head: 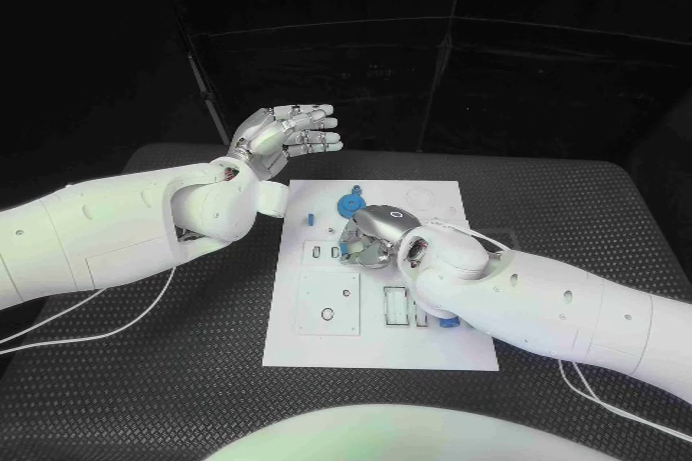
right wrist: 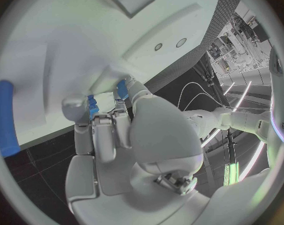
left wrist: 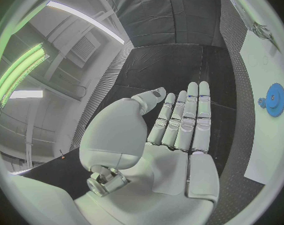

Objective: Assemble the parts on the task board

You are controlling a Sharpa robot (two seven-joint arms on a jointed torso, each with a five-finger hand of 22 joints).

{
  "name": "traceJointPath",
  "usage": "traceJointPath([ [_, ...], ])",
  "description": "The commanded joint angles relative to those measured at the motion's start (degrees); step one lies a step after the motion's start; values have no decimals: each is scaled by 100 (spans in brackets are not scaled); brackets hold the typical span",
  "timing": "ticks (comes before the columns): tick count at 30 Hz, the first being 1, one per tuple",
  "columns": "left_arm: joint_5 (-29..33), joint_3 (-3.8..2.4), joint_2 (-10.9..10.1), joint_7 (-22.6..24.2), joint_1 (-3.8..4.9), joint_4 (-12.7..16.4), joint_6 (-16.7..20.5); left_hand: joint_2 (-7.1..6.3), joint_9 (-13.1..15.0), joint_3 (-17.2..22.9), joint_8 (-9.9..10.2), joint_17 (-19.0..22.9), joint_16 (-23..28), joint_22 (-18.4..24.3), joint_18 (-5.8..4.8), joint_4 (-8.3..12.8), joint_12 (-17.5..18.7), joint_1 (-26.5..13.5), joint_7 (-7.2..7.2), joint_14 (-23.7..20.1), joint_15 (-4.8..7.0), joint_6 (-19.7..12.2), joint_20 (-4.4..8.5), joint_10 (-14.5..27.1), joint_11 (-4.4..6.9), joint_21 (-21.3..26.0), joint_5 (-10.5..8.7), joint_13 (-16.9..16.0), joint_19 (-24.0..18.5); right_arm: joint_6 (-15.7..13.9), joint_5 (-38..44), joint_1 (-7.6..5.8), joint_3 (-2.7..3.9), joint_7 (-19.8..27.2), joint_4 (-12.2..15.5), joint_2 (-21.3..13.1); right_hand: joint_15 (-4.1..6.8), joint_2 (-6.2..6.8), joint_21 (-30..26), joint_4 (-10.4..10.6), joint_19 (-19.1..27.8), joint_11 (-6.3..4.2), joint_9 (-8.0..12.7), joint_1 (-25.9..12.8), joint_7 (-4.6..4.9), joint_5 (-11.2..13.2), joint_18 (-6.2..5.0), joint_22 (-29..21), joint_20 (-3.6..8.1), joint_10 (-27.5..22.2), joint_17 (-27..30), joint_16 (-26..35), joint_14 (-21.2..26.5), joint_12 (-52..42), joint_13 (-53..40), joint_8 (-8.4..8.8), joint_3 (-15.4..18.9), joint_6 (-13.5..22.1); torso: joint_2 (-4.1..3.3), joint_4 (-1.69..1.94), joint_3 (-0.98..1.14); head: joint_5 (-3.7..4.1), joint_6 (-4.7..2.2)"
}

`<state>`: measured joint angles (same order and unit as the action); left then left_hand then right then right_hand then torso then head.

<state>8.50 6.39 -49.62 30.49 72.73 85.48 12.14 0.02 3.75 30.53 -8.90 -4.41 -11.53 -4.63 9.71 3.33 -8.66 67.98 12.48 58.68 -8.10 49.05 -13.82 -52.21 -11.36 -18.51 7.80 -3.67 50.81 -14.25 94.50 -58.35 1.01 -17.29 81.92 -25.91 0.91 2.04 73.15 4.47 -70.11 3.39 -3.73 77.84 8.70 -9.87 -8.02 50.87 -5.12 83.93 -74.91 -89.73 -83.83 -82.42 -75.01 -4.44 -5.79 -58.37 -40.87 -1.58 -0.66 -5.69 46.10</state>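
The white task board [head: 378, 326] lies in the middle of the black table. My right hand [head: 372, 233] is down on the board's middle, fingers curled. In the right wrist view its fingertips [right wrist: 103, 116] pinch a small blue part [right wrist: 92, 106] against the board [right wrist: 48, 45], with a second blue bit [right wrist: 122, 89] beside it. A blue gear [head: 351, 202] sits at the board's far end, just beyond the right hand; the left wrist view also shows this gear [left wrist: 274, 99]. My left hand [head: 287, 131] is raised off the board's far left corner, fingers [left wrist: 186, 117] straight and close together and holding nothing.
A small blue part [head: 450, 322] lies at the board's right edge, by my right forearm. A long blue peg [right wrist: 6, 117] lies on the board in the right wrist view. White cables [head: 101, 326] trail over the ribbed black mat on both sides.
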Motion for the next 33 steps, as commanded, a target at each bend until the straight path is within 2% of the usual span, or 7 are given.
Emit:
traceJointPath([
  [1, -28, -5, 3, 35, 11, 3, -52, 11, 4, 18, 22, 7, 22, 7, 65, -14, 22, -48, 202, 39, -10, 50, -20, -26, 2, 9, -34, 6, -20, 61, 29, 17, -19, -100, -22, -1, -47, 23, -40, 26, 0, 33, -5, -74, -4, 38, 91, -9, -52, 68, -1381, 18, -587, 23, -710, 33, 44, 61, 2, -1, 1, 5, 5],
  [11, -28, -5, 7, 43, 11, -6, -64, 8, 4, 19, 24, 6, 33, 16, 68, -12, 28, -47, 203, 47, -10, 55, -23, -35, 1, 20, -33, 5, -21, -384, -51, 25, -19, -31, 13, -21, -143, 321, -77, 298, 24, 147, 8, -370, 121, 56, 85, -67, -137, -76, -1372, 22, -585, 196, -534, 86, 402, 661, 0, -4, 2, 9, 4],
  [18, -98, -5, 3, 78, 10, -32, -97, 28, 23, -82, -52, -15, 70, 43, 88, -148, 30, -179, 74, 205, 52, 293, 4, -320, 102, 27, -44, -2, 99, -1086, -335, 100, -17, 358, 290, -189, -254, 693, -29, 1106, -22, 265, -14, 73, 235, 94, 88, 11, -239, -180, -1330, 38, -574, 291, -394, 36, 709, 1119, 0, 2, 10, -5, 0],
  [26, -923, -5, -47, -355, 10, -90, -133, -130, 18, -488, -71, -247, -188, -38, 95, -323, 28, -362, -58, 1023, 289, 571, 221, -857, 281, -222, -77, -24, 702, -1605, -781, 109, -9, 1229, 923, -711, -249, 591, -19, 1200, -20, 261, -19, 307, 241, 98, 94, 17, -249, -171, -1310, 45, -569, 262, -403, 13, 697, 1126, 31, -10, 1, -30, -21],
  [29, -1467, -5, -75, -660, 9, -105, -166, -195, 17, -732, -64, -503, -526, -157, 69, -431, -52, -451, -142, 1672, 477, 683, 432, -1210, 396, -502, -210, -64, 1209, -1585, -1034, 61, -4, 1565, 1162, -971, -247, 527, -24, 1185, -8, 257, -24, 355, 236, 92, 91, 4, -248, -173, -1299, 49, -566, 258, -402, -4, 679, 1103, 28, -9, -1, -25, -40],
  [32, -1990, -5, -121, -1076, 9, -94, -179, -231, 19, -933, -54, -966, -1150, -375, 87, -497, -261, -447, -297, 2552, 741, 819, 673, -1829, 631, -963, -242, -182, 1906, -1420, -1431, -31, 13, 1878, 1408, -1287, -229, 405, -29, 1123, 4, 231, -46, 457, 203, -1, 87, -8, -238, -179, -1274, 59, -560, 256, -396, -76, 641, 976, 49, -15, 4, -43, -44],
  [33, -2201, -5, -150, -1326, 10, -76, -176, -243, 32, -1014, -55, -1700, -1963, -525, 58, -507, -403, -404, -374, 2765, 869, 893, 793, -2123, 752, -1251, -236, -285, 2227, -1371, -1601, -62, 50, 1956, 1486, -1399, -213, 363, -50, 1094, 30, 210, -62, 492, 178, -63, 78, -52, -228, -199, -1221, 79, -546, 279, -370, -127, 632, 881, 55, -17, 5, -49, -42],
])
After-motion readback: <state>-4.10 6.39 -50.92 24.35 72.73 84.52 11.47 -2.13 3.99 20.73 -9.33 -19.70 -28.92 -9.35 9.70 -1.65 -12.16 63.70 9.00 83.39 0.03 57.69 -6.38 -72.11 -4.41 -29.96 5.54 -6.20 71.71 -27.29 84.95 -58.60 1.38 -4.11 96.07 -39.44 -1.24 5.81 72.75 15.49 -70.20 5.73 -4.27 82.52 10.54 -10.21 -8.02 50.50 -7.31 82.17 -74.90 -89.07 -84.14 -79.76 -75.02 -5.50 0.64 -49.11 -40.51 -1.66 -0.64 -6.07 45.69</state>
